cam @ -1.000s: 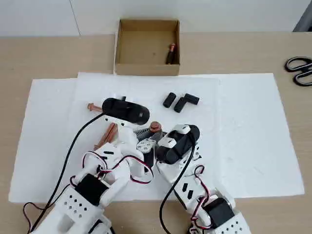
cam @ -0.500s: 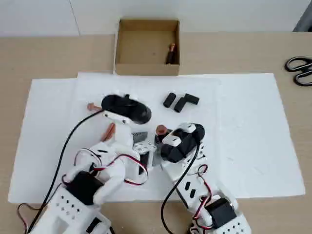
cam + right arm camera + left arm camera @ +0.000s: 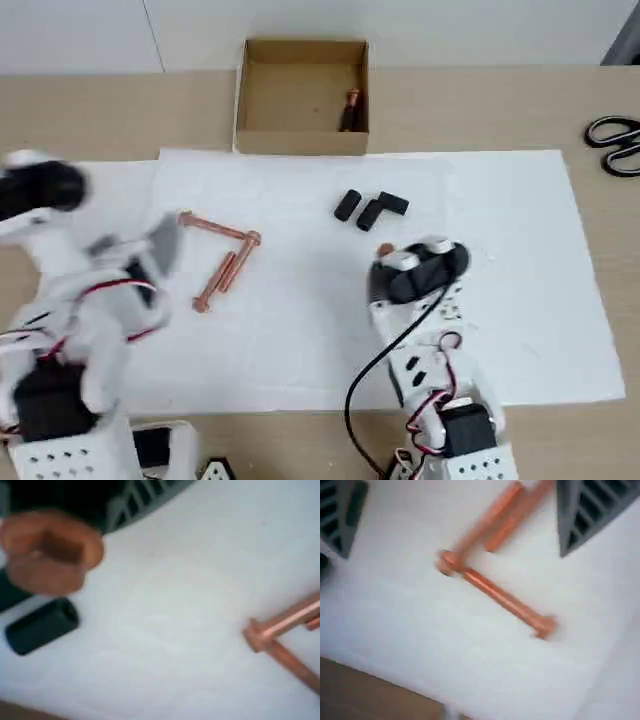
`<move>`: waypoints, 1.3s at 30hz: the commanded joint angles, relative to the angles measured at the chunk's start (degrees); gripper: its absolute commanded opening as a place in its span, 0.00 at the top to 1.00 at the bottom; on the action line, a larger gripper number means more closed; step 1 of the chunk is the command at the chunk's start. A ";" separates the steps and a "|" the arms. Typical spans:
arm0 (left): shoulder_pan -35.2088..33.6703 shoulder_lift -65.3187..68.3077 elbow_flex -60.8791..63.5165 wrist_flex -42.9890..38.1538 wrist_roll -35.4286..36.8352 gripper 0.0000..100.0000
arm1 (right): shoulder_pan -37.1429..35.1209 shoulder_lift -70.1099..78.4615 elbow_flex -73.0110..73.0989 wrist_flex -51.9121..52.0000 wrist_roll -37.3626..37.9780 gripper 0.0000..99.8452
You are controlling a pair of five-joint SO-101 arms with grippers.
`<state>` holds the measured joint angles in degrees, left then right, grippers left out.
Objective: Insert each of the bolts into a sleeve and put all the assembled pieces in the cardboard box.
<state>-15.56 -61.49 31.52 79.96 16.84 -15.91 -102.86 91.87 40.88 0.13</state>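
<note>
The box [image 3: 300,140] stands at the far side of the counter [image 3: 100,110], just beyond a white sheet [image 3: 500,300]. Inside it, against the right wall, lies one assembled piece [image 3: 350,110], a dark sleeve with a copper bolt head sticking out at its far end.

Three black sleeves [image 3: 347,205], short tubes, lie close together on the sheet in front of the box. Two of them meet in an L and the third is just beside them.

Three loose bolts [image 3: 220,230] lie on the left part of the sheet. They are copper-coloured, each a long shank with a wider head. One lies crosswise. The other two lie side by side on a slant, and one of them meets the crosswise bolt's end at an angle, which the left wrist view makes plain.

The right claw [image 3: 388,258] is near the middle of the sheet, just on the near side of the sleeves, and is clamped on a held bolt [image 3: 385,250]. In the high view the bolt's copper head peeks out at the claw's tip. The right wrist view shows that head large and blurred, with one sleeve lying on the sheet near it.

The left claw [image 3: 452,555] is spread wide above the loose bolts, with a grey finger on either side of them. In the high view the left arm [image 3: 70,300] is a blur over the sheet's left edge, too smeared to show the fingers. Scissors [image 3: 615,140] lie on the counter at the far right.
</note>
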 commanded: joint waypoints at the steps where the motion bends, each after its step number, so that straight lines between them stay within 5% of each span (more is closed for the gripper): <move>1: -10.20 0.26 5.32 -4.75 -8.18 0.74 | 5.49 -0.22 -7.47 4.62 2.64 1.00; 6: -11.52 -0.09 16.22 -10.11 -10.37 0.74 | 10.24 13.67 -24.44 9.10 4.13 1.00; 12: -11.43 0.00 20.26 -10.11 -10.29 0.74 | 10.77 49.10 -56.53 8.75 2.11 1.00; 23: -11.60 -0.09 22.11 -9.67 -10.11 0.74 | 4.53 106.59 -113.05 5.05 -1.23 1.00; 39: -11.60 -0.09 22.11 -6.33 -10.20 0.75 | 1.10 151.25 -139.25 -25.27 -1.05 1.00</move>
<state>-26.81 -61.41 53.85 73.54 6.99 -13.98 46.68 -40.97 20.92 -0.57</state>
